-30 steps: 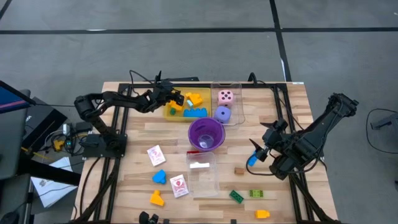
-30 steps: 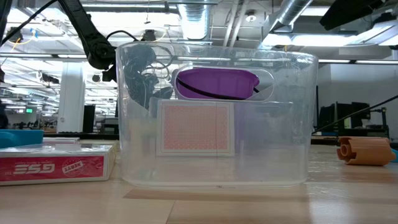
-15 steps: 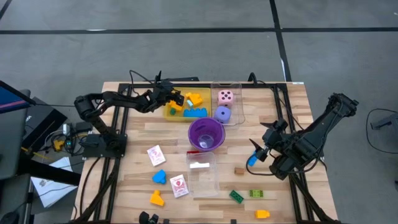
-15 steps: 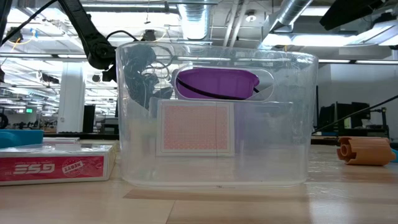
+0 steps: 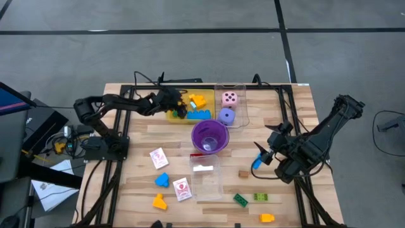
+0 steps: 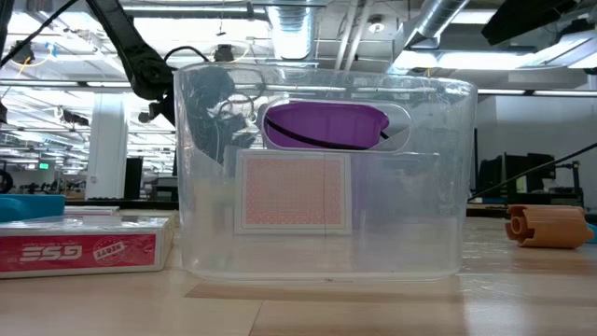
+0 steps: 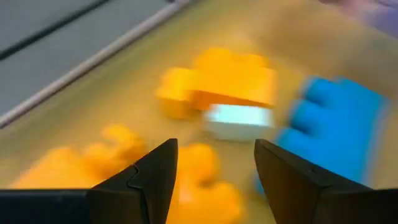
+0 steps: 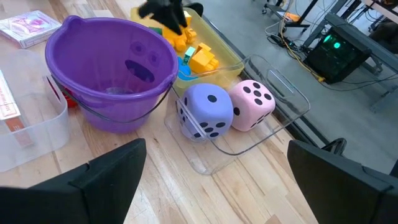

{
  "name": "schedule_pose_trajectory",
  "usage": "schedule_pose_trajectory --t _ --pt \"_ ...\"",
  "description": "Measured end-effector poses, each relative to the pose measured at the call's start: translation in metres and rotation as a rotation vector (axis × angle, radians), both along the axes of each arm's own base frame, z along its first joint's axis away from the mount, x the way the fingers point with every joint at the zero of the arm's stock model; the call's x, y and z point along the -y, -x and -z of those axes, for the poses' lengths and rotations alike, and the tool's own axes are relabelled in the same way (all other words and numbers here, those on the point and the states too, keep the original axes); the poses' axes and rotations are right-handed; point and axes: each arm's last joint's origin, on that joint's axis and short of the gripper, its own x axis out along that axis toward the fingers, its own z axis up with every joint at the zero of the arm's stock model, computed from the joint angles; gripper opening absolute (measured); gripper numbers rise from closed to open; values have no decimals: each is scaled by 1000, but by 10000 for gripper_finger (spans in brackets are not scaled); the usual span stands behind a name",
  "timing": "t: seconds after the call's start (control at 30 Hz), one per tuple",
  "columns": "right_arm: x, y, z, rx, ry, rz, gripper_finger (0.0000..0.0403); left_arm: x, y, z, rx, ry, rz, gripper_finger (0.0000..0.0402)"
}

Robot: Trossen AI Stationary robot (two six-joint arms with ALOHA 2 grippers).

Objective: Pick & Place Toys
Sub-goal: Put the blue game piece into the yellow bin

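My left gripper (image 5: 180, 107) is open and empty, low over the yellow tray (image 5: 190, 118) at the table's far side. In its wrist view its fingers (image 7: 216, 149) stand over yellow and orange bricks (image 7: 217, 78), a pale piece (image 7: 239, 118) and a blue brick (image 7: 336, 124) lying in the tray. A pink die (image 5: 229, 98) and a purple die (image 5: 226, 115) sit in a clear tray (image 5: 242, 88). My right gripper (image 5: 261, 158) waits open at the table's right. Two white-red cards (image 5: 158, 157) and loose bricks (image 5: 162, 180) lie near the front.
A purple cup (image 5: 210, 136) stands mid-table, with a second clear tray (image 5: 205, 180) in front of it. Green bricks (image 5: 240, 199), a yellow brick (image 5: 266, 217), an orange brick (image 5: 159, 202) and a brown piece (image 5: 243, 173) lie on the near half.
My left gripper has gone a little toward the table's right and near edge, farther in over the yellow tray. My right arm has kept still.
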Motion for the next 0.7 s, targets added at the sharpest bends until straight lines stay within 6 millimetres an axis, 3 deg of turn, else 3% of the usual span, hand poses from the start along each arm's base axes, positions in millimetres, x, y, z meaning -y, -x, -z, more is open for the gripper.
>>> schedule_pose_trajectory --t 0.27,0.53,0.7 --pt "0 0 0 1 0 -1 384 44 -7 -29 44 19 433 209" --pt "0 0 0 1 1 -1 384 96 5 -73 105 -24 603 209" --pt "3 1 8 -24 24 7 384 118 14 -96 180 -65 681 209"
